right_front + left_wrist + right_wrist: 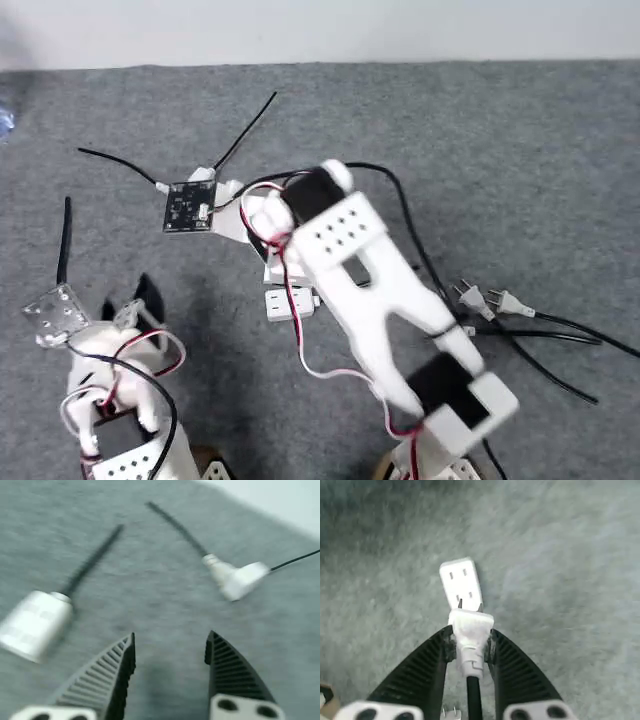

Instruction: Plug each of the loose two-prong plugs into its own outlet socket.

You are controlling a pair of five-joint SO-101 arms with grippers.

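Note:
My right gripper (470,634) is shut on a white two-prong plug (469,622) with a black cord. Its prongs point at a white outlet socket (461,582) but are still well above that socket's near end. In the high view this socket (290,303) lies on the grey carpet beside the right arm, whose white body hides the gripper. Two loose plugs (470,295) (505,300) lie to the right on black cords. My left gripper (171,637) (128,305) stands open over bare carpet, holding nothing. A white block (32,625) (55,312) on a black cord lies just beside it.
A white angled connector (240,580) with thin black cords lies farther off on the carpet. A black square board (188,207) sits near the right arm's head. Black cords (540,340) trail across the right side. A pale wall (320,30) bounds the far edge.

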